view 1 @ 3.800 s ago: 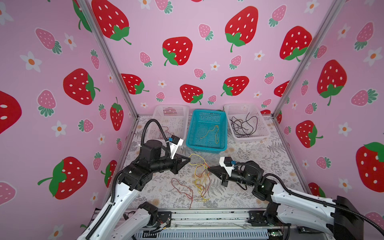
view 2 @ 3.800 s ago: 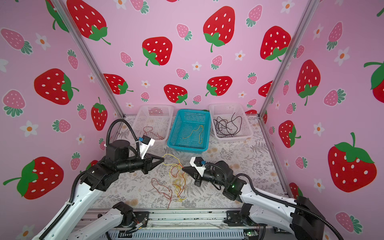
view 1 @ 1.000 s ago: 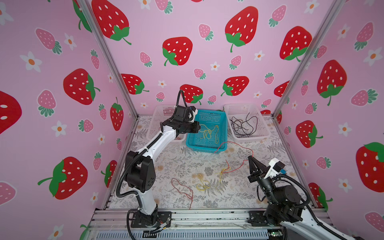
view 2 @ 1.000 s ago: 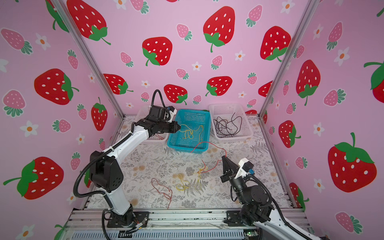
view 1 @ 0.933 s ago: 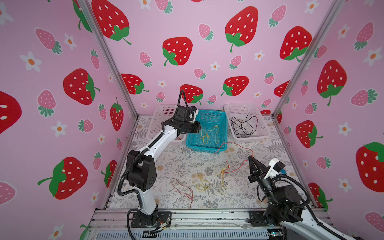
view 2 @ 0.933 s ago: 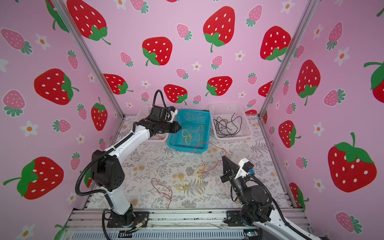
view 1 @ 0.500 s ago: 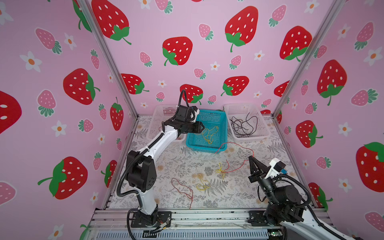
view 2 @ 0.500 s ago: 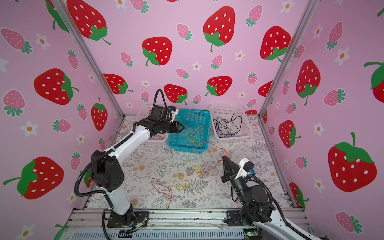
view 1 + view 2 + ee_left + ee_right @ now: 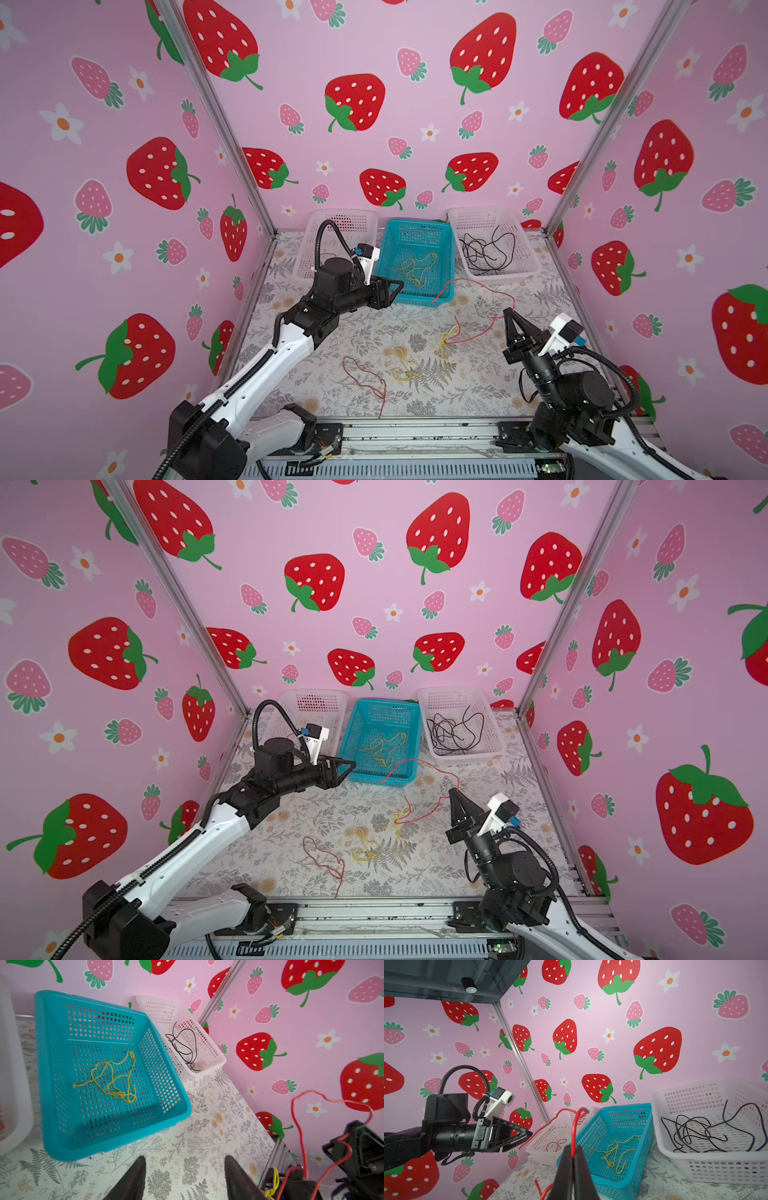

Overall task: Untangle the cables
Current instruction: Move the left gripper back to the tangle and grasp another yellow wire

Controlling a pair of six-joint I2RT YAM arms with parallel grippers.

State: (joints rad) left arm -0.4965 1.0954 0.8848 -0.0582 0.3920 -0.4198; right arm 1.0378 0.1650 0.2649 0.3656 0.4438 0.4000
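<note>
Two robot arms untangling thin cables.
Nearest, the right gripper [image 9: 508, 313] pinches a red cable [image 9: 573, 1126], apparently knotted to a yellow cable [image 9: 441, 344] below; its free end arcs away toward the blue basket [image 9: 417, 232], beside the empty, spread left gripper [image 9: 395, 291].

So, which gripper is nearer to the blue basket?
Left. The left gripper, jaws open, is at the front left corner of the blue basket. The right gripper, jaws shut on the red cable, is clearly apart, off its front right corner.
</note>
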